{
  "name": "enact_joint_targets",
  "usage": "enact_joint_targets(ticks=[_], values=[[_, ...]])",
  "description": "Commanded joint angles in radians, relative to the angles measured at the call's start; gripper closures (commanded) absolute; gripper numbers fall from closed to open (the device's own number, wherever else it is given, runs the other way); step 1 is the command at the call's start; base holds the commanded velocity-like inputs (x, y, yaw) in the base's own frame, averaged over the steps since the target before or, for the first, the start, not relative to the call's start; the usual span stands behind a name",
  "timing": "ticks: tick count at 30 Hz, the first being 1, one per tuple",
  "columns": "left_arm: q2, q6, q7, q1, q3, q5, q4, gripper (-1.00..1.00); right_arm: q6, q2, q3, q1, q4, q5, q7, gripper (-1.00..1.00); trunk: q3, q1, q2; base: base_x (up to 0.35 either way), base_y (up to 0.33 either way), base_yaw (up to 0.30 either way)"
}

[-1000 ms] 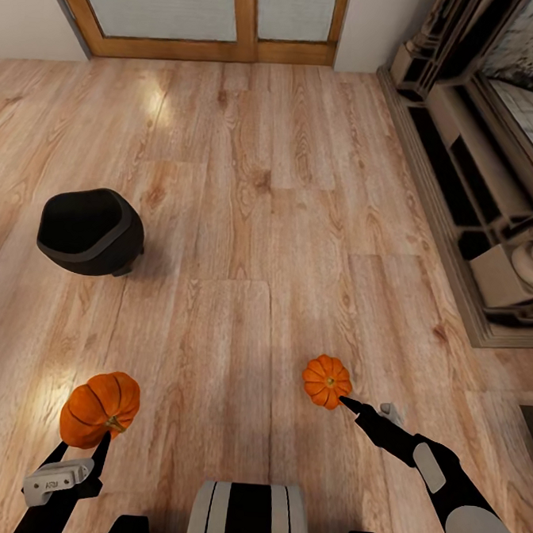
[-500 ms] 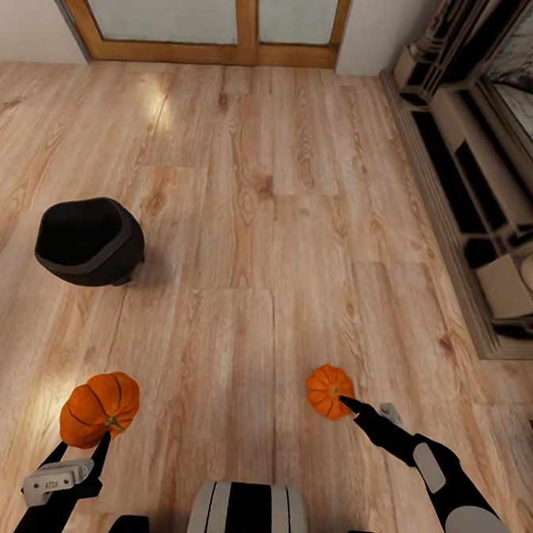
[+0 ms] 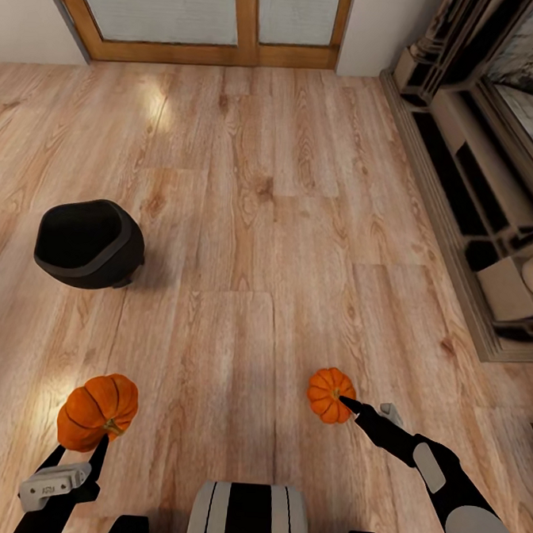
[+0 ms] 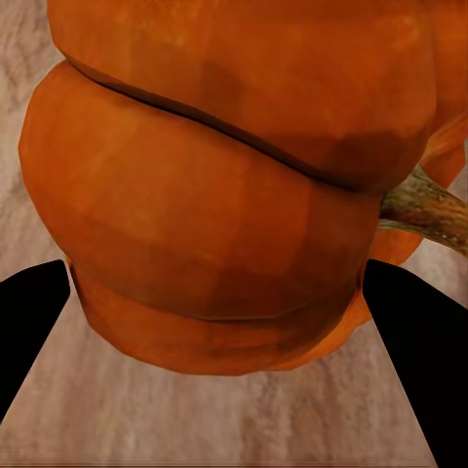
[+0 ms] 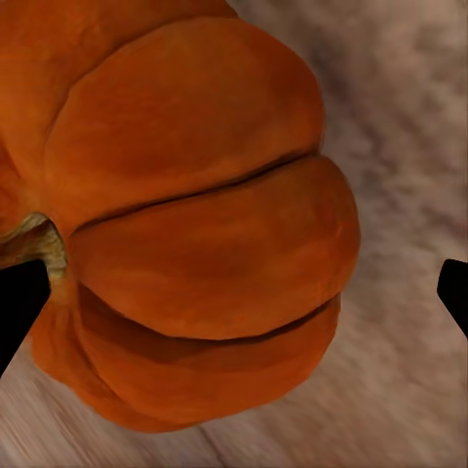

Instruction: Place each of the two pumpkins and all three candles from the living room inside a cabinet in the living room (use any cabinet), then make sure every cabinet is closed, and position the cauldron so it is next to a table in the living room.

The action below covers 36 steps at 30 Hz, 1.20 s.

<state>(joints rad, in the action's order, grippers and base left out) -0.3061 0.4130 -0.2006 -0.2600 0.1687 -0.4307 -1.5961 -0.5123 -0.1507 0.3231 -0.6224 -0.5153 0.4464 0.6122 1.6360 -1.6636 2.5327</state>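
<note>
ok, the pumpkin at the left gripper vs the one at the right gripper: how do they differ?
The left pumpkin looks larger in the head view than the right pumpkin. The left gripper has a finger on each side of the left pumpkin; the right gripper shows one fingertip at the right pumpkin's stem, so its grip is unclear. Both are orange, ribbed and tan-stemmed.
</note>
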Motion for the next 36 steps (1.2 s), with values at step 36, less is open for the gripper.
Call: enact_joint_targets(ticks=[36], values=[[-0.002, 0.013, -0.008, -0.002, 0.003, -0.002, -0.001, 1.00, -0.008, 0.005, 0.002, 0.000, -0.001, 0.005, 0.001, -1.00, 0.000, 0.000, 0.000, 0.021, 0.002, 0.000]])
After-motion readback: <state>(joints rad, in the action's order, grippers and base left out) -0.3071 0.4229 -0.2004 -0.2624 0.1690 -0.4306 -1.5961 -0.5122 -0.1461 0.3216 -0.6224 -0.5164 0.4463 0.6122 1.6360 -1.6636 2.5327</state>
